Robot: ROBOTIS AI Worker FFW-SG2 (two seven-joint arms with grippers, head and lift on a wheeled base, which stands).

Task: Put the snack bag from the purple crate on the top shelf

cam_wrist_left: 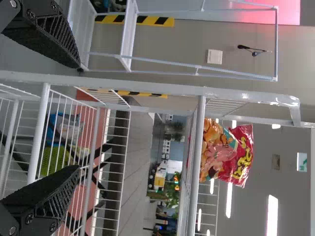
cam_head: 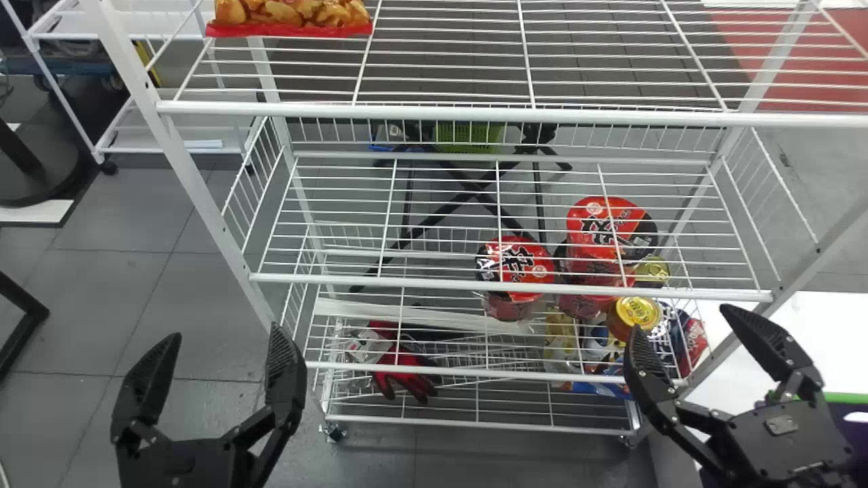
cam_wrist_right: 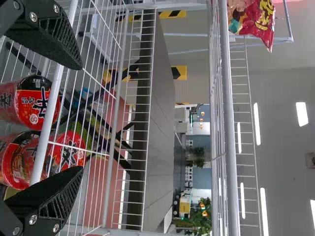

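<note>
1. The snack bag [cam_head: 291,15] is standing on the top shelf [cam_head: 468,112], toward its left end.
2. The left pincer [cam_head: 225,335] is spreading wide, holding nothing, at the head view's lower left.
3. The right pincer [cam_head: 682,321] is also gaping empty, at lower right.
4. Red noodle bowls [cam_head: 517,261] are sitting lower in the rack [cam_head: 407,282].

Interior resembling a laboratory or workshop, arranged partly like a shop. Retail character: white wire rack [cam_head: 468,113] stocked with a snack bag [cam_wrist_left: 238,155] and red-lidded tubs [cam_head: 517,264]. Workshop character: grey floor tiles [cam_head: 132,298], black-and-yellow striped markings [cam_wrist_left: 147,20] and linear ceiling lights [cam_wrist_left: 272,216].
</note>
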